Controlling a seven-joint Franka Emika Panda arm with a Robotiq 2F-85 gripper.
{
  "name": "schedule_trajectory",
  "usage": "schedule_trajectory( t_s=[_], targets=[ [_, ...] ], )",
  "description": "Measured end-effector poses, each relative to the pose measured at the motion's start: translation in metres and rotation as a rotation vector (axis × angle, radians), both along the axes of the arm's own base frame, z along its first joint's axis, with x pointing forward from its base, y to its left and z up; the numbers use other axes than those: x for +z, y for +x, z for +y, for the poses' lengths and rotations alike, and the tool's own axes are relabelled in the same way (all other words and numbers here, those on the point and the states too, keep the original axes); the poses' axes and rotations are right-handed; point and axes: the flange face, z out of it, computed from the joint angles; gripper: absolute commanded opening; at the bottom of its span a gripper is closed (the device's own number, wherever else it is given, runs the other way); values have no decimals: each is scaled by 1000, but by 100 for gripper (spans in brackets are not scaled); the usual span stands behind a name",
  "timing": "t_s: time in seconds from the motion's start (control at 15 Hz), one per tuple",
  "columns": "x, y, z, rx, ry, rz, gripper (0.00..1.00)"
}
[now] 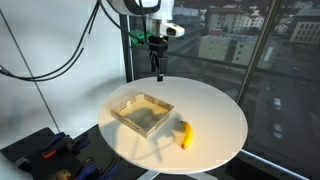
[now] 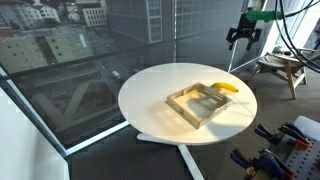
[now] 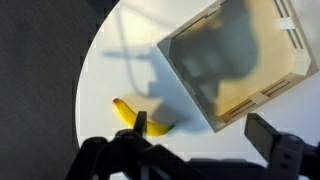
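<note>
The gripper [image 1: 158,72] hangs high in the air with its jaws spread wide and nothing between them; in the wrist view its two dark fingers [image 3: 265,132] frame bare tabletop, one end of the banana and a corner of the tray. Closest to it is the banana [image 3: 124,110], which lies well below on the table, and in the wrist view one fingertip covers its middle, so that only the two ends show. Farther out from the hand and beside the banana, apart from it, sits the shallow wooden tray [image 3: 265,95], square and open-topped, with nothing to be seen inside it. In the second exterior view the gripper [image 2: 243,42] hovers high above the table, on the side where the banana [image 1: 185,135] [image 2: 227,87] lies, with the tray [image 1: 128,123] [image 2: 185,113] near the middle of the round white table [image 1: 215,115] [image 2: 150,100]. Beyond the hand stand tall windows [image 2: 120,30] looking on city buildings, and a wooden stool [image 2: 280,65] stands on the floor below and behind it.
</note>
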Motion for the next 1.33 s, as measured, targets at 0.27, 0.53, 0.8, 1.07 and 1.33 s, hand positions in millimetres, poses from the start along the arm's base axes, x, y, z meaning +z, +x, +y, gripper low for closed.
schedule_trajectory(
  t_s=[0.27, 0.53, 0.8, 1.07, 1.33],
  targets=[
    [-14, 4, -9, -13, -1, 22, 100],
    [-28, 7, -17, -26, -1, 47, 100],
    [-37, 9, -30, -47, -5, 60, 100],
    [-36, 9, -37, -58, -9, 57, 100],
    [-36, 10, -38, -59, -10, 56, 100]
  ],
)
